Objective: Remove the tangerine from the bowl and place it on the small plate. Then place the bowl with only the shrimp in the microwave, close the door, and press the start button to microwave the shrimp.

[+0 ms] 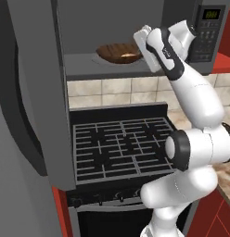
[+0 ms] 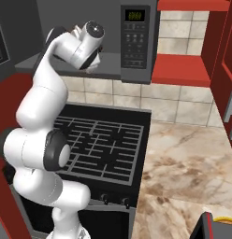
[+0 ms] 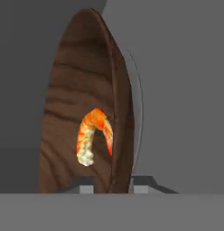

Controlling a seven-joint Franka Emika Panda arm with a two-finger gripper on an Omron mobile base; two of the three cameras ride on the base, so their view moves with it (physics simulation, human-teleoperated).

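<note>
The gripper (image 3: 113, 184) straddled the rim of the bowl (image 3: 77, 103) inside the microwave (image 1: 207, 37), shrimp (image 3: 93, 135) just ahead. Placing looked nearly done; next, letting go and withdrawing.

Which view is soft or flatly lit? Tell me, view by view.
Left base view: even, flat light, faint shadow under the bowl inside the microwave. Right base view: soft, keypad illegible, no glare. Hand view: rolled sideways, the shrimp slightly soft, the gripper fingertips blurred against grey.
</note>
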